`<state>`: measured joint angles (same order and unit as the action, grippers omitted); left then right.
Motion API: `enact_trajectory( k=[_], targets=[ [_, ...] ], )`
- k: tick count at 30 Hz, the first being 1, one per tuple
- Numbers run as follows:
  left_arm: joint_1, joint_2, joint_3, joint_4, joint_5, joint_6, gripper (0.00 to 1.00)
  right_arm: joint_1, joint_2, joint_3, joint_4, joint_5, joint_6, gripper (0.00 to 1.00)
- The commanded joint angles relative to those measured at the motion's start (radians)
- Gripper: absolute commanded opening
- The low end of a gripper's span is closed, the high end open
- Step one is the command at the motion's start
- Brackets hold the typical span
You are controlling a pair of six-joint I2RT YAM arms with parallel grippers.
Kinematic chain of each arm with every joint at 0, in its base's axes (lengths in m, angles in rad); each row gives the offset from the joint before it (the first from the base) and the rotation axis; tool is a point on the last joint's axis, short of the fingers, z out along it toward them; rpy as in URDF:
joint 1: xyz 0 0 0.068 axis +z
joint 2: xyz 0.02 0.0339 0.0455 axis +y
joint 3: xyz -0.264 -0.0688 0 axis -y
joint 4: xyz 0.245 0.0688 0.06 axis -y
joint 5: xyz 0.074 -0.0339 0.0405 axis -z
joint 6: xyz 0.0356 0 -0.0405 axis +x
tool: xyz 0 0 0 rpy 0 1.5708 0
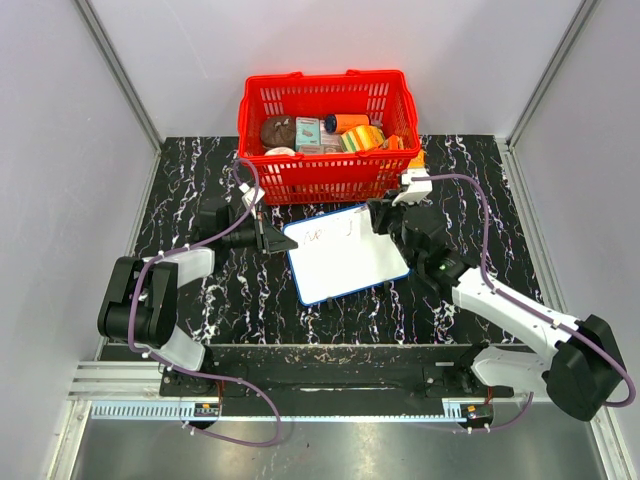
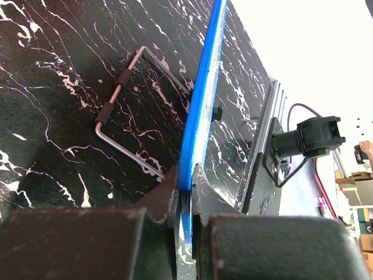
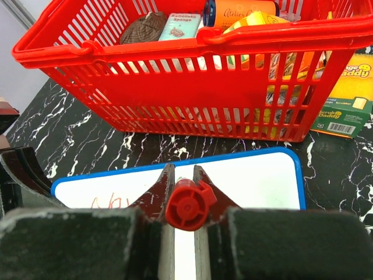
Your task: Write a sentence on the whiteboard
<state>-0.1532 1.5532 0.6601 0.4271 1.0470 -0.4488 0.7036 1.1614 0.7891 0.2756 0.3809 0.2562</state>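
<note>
Your whiteboard (image 1: 345, 262) is at the middle of the black marbled desk (image 1: 200, 200). It is turned slightly, so its right end sits a little farther from the arm bases than its left. The red basket (image 1: 325, 130) stands at the board's 12 o'clock, close to its far rim, and is filled with small packets.

Your left claw (image 1: 272, 238) is at the board's 9 o'clock edge. In the left wrist view, the left claw (image 2: 185, 189) is closed on the thin blue rim, with one finger on each face of the board. At 10 o'clock from that grip, a bent wire loop (image 2: 125, 111) with dark sleeves juts out from the back of the board. The gripped edge is raised off the desk.

Your right claw (image 1: 385, 215) sits at the board's 1 o'clock corner. In the right wrist view, the right claw (image 3: 183, 172) is clamped on a red marker (image 3: 187, 205), whose round end faces the camera. The marker's tip is hidden.

The sentence (image 1: 327, 232) shows as faint reddish strokes on the board's far part, toward 11 o'clock. Only its first scrawled word (image 3: 111, 202) shows in the right wrist view, to the left of the claw's fingers. A green box (image 3: 344, 111) lies on the desk beside the basket's right end, at 2 o'clock from the board.
</note>
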Motion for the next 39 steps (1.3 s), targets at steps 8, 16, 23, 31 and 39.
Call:
enact_trajectory(
  k=[8,16,23,31,39],
  targets=[
    [-0.006,0.001,-0.014,0.012,-0.110,0.105,0.00,-0.018,0.024,-0.019,-0.012,0.015,0.014,0.00],
    [-0.006,0.001,-0.014,0.012,-0.110,0.105,0.00,-0.023,0.058,-0.010,-0.003,0.013,0.023,0.00],
    [-0.008,-0.001,-0.016,0.012,-0.110,0.105,0.00,-0.026,0.064,-0.008,0.014,-0.002,0.031,0.00],
    [-0.008,-0.001,-0.016,0.012,-0.108,0.105,0.00,-0.024,0.063,-0.014,-0.015,-0.045,0.040,0.00],
    [-0.008,0.001,-0.016,0.010,-0.110,0.108,0.00,-0.024,0.050,-0.036,-0.042,-0.056,0.046,0.00]
  ],
)
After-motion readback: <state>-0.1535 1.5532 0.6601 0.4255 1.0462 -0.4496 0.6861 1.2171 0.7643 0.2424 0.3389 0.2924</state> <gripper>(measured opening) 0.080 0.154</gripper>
